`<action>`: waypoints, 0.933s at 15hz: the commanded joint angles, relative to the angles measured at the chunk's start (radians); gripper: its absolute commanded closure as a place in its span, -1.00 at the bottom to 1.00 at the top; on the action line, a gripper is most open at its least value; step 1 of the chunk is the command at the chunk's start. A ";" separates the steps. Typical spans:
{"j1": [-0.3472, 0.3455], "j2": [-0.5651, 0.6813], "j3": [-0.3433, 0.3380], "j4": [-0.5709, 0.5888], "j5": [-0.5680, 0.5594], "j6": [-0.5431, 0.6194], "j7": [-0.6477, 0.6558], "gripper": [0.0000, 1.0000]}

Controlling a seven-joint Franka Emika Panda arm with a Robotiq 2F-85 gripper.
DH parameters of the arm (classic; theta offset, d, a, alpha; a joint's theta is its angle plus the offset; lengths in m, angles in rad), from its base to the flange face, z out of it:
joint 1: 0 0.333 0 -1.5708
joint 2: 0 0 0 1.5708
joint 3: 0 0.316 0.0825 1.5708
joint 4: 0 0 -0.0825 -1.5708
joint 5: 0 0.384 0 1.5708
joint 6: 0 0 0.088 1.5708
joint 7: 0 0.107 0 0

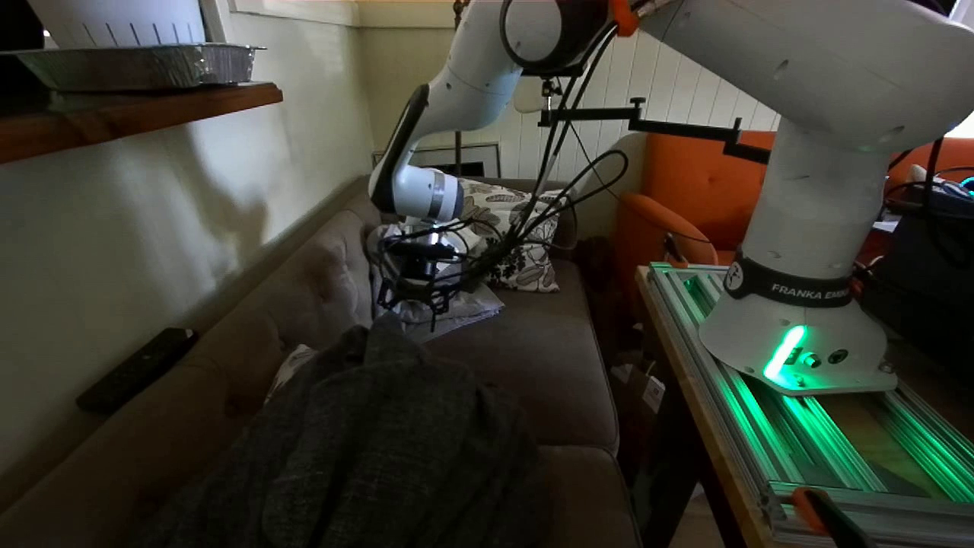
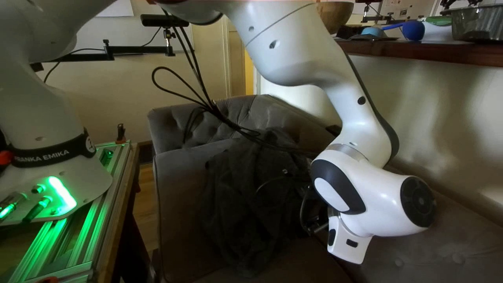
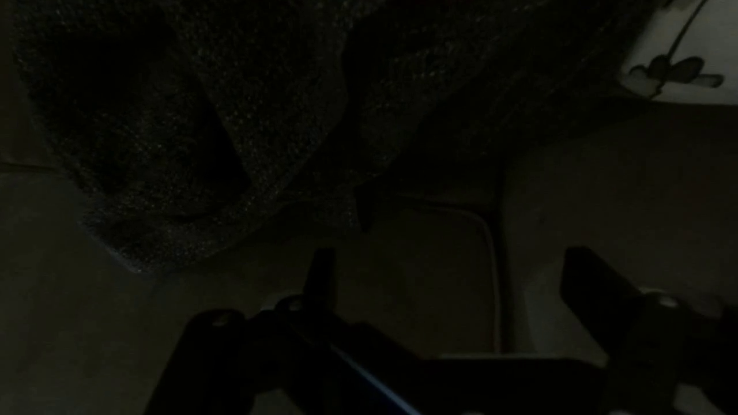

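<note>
The grey-brown sofa (image 1: 533, 365) runs alongside the long edge of the counter (image 1: 695, 380), with a gap between the two. The white robot arm (image 1: 803, 213) is mounted on that counter and reaches past the same edge, out over the seat. Nearest one corner of the counter stands an orange armchair (image 1: 704, 198). Toward the opposite corner, beyond the long edge, the dark grey blanket (image 1: 396, 449) lies heaped and creased on the sofa, spread over the seat in both exterior views. A leaf-print cushion (image 1: 529, 268) leans at the sofa's armchair end, a crumpled pale cloth (image 1: 472, 304) near it. The pincer (image 3: 448, 259) is spread wide, dark seat and a piped seam showing between its fingertips. In the wrist view the blanket lies just ahead of those tips, outside the gap, its hem near one of them; how high the pincer stands above the seat I cannot tell. A black remote (image 1: 137, 371) rests along the top of the sofa's back, on the side away from the counter's edge.
</note>
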 commanded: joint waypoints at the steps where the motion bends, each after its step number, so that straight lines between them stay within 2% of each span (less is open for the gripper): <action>1: 0.036 0.066 0.002 0.067 -0.023 0.010 0.071 -1.00; 2: 0.048 0.064 -0.010 0.063 -0.034 0.011 0.095 -1.00; 3: 0.022 0.048 0.009 0.039 -0.017 0.004 0.044 -1.00; 7: 0.026 0.053 0.009 0.040 -0.018 0.005 0.047 -1.00; 14: 0.019 0.183 0.029 0.099 -0.023 -0.006 0.032 -1.00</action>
